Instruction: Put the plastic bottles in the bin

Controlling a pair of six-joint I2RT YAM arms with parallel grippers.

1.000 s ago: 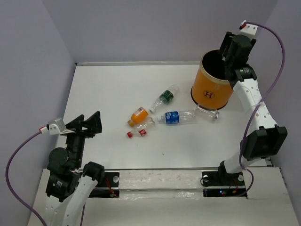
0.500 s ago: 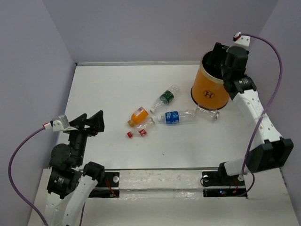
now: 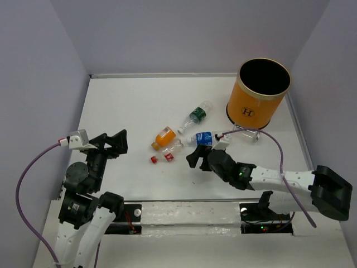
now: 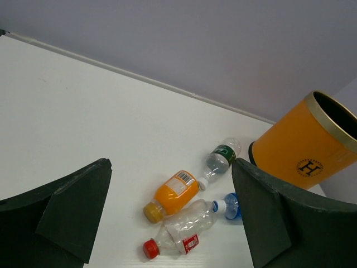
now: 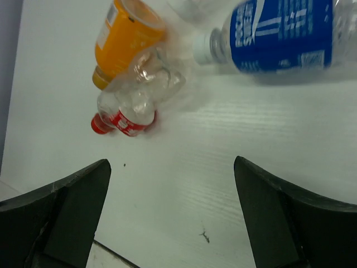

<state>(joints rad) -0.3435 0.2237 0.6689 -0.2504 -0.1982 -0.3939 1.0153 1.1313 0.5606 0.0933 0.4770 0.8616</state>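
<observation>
Since the earlier frames the right arm has swung away from the tall orange cylindrical bin (image 3: 252, 106) and dropped low over the white table (image 3: 128, 106), so the right gripper (image 3: 197, 156) now hangs just beside the bottle cluster; the left gripper (image 3: 111, 144) has shifted only slightly. Both grippers show jaws spread wide with nothing between them. The bin stands upright at the far right, and the bottles lie on their sides, most of them well apart from it. The blue-labelled clear plastic bottle (image 5: 279, 33) lies nearest the right gripper. The crumpled red-capped clear bottle (image 5: 131, 109) touches the orange-filled bottle (image 5: 125, 33), and the green-labelled clear bottle (image 3: 196, 115) lies farther back. The empty bottles are judged light, thin-walled and slick, liable to roll or dent, so a hold across the labelled mid-body is advised; the orange-filled bottle is judged heavier. The faint clear bottle (image 3: 245, 134) at the bin's foot is crossed by a purple cable (image 3: 273, 142), and its label cannot be made out. The bin's black interior reveals no contents.
</observation>
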